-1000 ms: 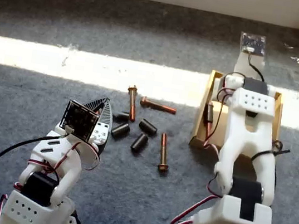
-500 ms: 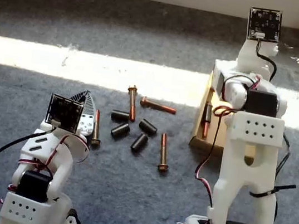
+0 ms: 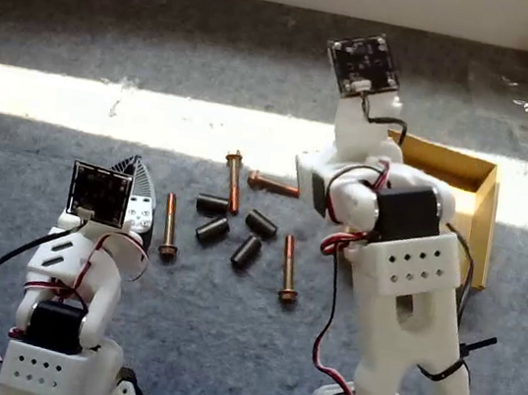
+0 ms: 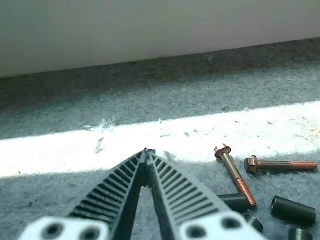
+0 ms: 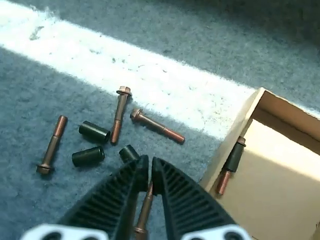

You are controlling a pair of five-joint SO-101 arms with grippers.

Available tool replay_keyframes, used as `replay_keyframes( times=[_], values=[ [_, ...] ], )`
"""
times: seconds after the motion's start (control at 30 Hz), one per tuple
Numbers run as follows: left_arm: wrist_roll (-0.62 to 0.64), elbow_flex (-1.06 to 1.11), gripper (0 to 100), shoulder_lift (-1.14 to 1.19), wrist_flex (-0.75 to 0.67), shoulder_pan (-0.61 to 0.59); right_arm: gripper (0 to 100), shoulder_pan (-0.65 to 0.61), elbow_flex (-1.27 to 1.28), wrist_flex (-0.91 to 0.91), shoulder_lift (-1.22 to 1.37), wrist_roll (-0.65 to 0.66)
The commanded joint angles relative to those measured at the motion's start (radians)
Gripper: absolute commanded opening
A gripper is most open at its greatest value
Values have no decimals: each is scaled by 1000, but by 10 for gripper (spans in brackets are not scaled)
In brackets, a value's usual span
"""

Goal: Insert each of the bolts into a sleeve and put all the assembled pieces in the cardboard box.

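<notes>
**Four Bolts Loose, One Piece in the Box**

Four bolts (image 3: pixel 234 181) lie bare on the grey carpet (image 3: pixel 70 30). They are mixed with four short black sleeves (image 3: pixel 261 223) in a loose cluster between the two arms. The outermost bolt (image 3: pixel 170 225) lies a little apart from the rest, just beside the left gripper (image 3: pixel 136 167).

That gripper sits at the cluster's edge, its ribbed fingers (image 4: pixel 170 190) pressed together to a point and closed on themselves. The right gripper (image 5: pixel 150 172) hangs over the side of the cluster nearer the box. Its fingers are almost touching (only a thin slit parts them) and they clamp no part. A bolt on the carpet shows beneath them.

The cardboard box (image 3: pixel 481 205) stands on the carpet beyond the right arm, which partly hides it in the high view. Inside, against the wall nearest the cluster, lies one assembled piece (image 5: pixel 231 164). It is a bolt with a black sleeve round its shank, the threaded end sticking out. A bright strip of sunlight (image 3: pixel 50 96) crosses the carpet behind the cluster and reaches the box.
</notes>
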Motion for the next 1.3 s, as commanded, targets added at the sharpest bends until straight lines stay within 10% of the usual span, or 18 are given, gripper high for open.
replay_keyframes(
  times=[0.0, 0.6, 1.27],
  values=[
    [-3, -5, 5, -15, -3, -7, 4, -50, -42, 73, -39, 54],
    [-5, -5, 5, -15, -3, -7, 4, -85, 375, -282, -30, 293],
    [-3, -2, 5, -15, -3, -114, 91, -143, 300, -372, 308, 361]
  ],
)
